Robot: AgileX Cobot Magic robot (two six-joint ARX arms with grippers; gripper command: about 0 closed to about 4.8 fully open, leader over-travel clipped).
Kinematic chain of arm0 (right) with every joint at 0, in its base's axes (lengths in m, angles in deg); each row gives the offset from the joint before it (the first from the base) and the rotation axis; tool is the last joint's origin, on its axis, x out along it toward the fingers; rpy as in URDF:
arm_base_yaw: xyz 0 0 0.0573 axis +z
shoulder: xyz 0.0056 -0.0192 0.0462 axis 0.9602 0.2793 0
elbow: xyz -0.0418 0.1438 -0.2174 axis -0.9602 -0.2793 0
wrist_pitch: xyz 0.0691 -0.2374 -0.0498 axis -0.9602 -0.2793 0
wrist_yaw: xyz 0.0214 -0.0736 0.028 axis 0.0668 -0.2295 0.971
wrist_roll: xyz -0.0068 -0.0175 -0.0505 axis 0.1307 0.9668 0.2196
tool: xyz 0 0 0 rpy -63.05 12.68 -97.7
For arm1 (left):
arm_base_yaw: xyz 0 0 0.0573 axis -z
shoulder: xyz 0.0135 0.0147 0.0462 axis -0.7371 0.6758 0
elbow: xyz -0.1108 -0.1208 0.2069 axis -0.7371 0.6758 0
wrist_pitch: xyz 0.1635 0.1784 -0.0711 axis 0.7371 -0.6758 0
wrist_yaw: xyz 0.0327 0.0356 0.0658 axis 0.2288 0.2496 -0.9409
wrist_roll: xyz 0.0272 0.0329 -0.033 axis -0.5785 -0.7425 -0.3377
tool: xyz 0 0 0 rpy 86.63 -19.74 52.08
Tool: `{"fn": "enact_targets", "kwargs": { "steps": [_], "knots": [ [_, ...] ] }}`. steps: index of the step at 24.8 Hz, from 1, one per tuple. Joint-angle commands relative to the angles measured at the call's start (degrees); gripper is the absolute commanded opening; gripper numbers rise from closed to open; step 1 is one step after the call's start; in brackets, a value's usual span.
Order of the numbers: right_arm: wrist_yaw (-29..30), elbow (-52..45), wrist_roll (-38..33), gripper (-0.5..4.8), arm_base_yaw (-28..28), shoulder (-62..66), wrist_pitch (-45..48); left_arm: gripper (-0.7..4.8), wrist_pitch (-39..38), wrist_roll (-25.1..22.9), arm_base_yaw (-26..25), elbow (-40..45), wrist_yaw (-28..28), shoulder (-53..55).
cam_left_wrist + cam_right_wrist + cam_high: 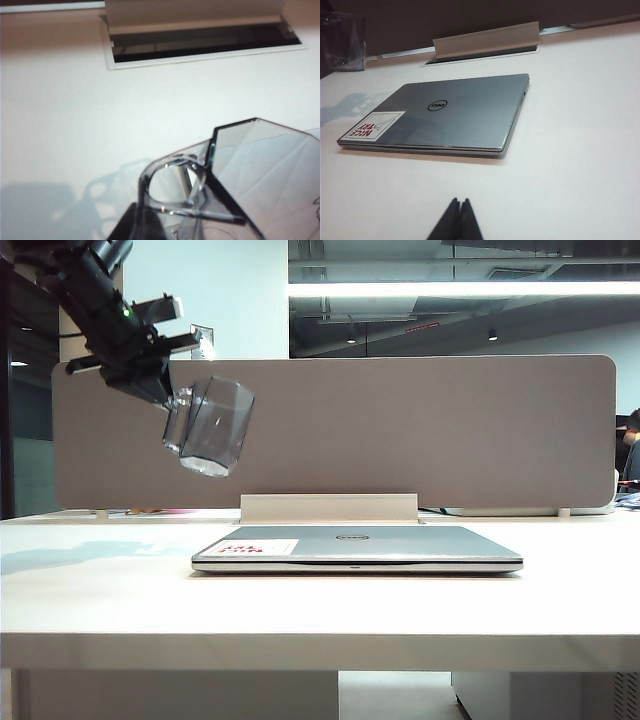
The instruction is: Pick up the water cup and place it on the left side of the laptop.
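The water cup (212, 425) is a clear grey-tinted faceted mug, hanging tilted in the air above the table to the left of the laptop. My left gripper (170, 395) is shut on its loop handle. In the left wrist view the water cup (260, 170) fills the near corner, and the left gripper (150, 220) clamps the handle, one dark finger (125, 227) showing. The closed silver laptop (360, 545) lies flat mid-table. The right wrist view shows the laptop (455, 110), the water cup (342, 42) at far left, and my right gripper (460, 202), shut and empty, well short of the laptop.
A grey partition panel (400, 430) stands along the back of the white table (320, 640). A raised cable-slot flap (328, 507) sits just behind the laptop, with the open slot (200, 42) beneath it. A white-and-red sticker (372, 126) marks the laptop's corner.
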Motion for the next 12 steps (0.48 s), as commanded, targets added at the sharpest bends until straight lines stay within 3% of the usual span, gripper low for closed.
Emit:
{"fn": "enact_targets", "kwargs": {
  "steps": [1,12],
  "knots": [
    [0.15,-0.17,0.0,-0.01,-0.04,-0.07,0.68,-0.06,4.11,-0.22,0.09,1.7,-0.35,-0.33],
    [0.17,-0.17,0.0,-0.01,-0.02,-0.07,0.68,-0.06,16.06,-0.24,-0.35,11.78,-6.67,-0.33]
  ]
}}
